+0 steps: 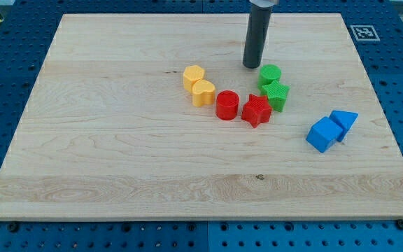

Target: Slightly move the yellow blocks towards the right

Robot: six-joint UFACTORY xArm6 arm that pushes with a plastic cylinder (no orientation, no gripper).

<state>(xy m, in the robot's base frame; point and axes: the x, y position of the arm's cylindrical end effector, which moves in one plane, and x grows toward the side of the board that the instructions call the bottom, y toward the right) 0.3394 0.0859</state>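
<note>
Two yellow blocks lie touching near the board's middle: a hexagonal one (194, 75) and a heart-shaped one (203, 92) just below and right of it. My tip (252, 66) stands on the board to the right of and slightly above the yellow blocks, well apart from them, just left of the green cylinder (270, 74). The rod rises out of the view's top.
A red cylinder (227, 105) sits right of the yellow heart, with a red star (256, 110) beside it. A green star (276, 94) lies under the green cylinder. A blue cube (324, 134) and blue triangle (343, 121) lie at the right. The wooden board (117, 161) has blue pegboard around it.
</note>
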